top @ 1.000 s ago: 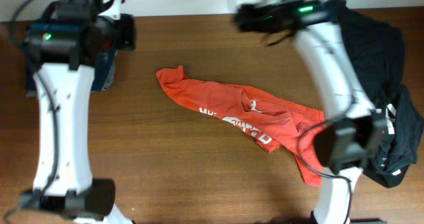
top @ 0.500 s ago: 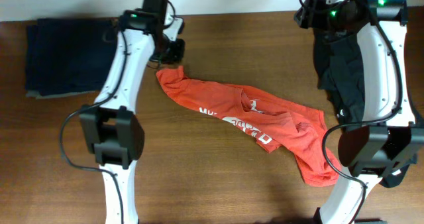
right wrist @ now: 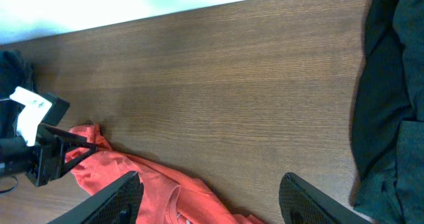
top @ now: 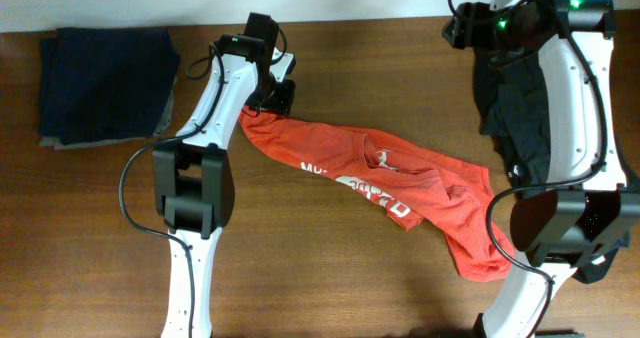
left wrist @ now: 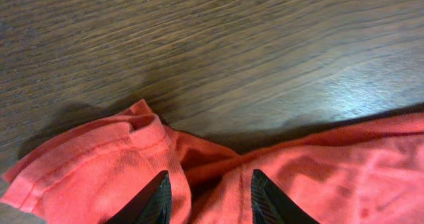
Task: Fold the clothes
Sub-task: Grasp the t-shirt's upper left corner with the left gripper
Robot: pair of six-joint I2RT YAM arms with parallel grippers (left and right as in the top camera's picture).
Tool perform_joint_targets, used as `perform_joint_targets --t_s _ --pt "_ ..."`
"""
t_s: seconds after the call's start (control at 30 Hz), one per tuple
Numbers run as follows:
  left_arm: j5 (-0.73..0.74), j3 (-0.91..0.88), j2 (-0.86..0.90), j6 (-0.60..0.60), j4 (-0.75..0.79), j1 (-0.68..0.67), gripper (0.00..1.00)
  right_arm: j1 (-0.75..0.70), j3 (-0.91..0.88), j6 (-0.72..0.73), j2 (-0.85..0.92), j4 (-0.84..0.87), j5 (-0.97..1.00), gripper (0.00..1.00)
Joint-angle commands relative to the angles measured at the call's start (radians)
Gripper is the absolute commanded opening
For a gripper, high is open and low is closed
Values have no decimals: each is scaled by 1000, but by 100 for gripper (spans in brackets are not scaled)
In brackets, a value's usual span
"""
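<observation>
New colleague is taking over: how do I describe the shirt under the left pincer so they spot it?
Look at the middle of the wooden table. The orange-red shirt lies crumpled in a diagonal band from the left pincer toward the near right. It alone is bright, with white lettering; the navy pile and black clothes are dark.

From above, the left gripper is covering the shirt's eleven-o'clock end. Folds are swallowing most of the white lettering, leaving it too small to read. The right arm is hiding part of the black garments at three o'clock. In the left wrist view, the bottom edge is cutting off the shirt and both fingers.
</observation>
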Motion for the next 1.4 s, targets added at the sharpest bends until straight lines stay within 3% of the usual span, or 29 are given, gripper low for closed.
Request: perform_joint_targets --t_s 0.0,0.17,0.67,0.8,0.87,0.93,1.13,1.37 --pt "-60 5 26 -20 15 3 40 -2 5 -23 -3 -2 -12 71" --pt "-148 5 26 -46 27 3 40 -2 5 -26 -3 -2 -12 71" --pt "-144 5 88 -66 63 1 39 -2 5 -27 -3 1 -12 72" --pt "-140 5 99 -69 66 1 18 -2 5 -49 -3 0 -12 72" --pt "-140 20 98 -69 63 2 3 -2 5 -49 -3 1 -12 72" --pt "-141 36 98 -70 56 2 1 -2 5 -49 -3 1 -12 72" --pt "-153 300 98 -72 -96 13 1 -2 5 -49 -3 2 -12 72" --pt "-176 880 98 -72 -316 14 1 -3 5 -49 -3 5 -12 72"
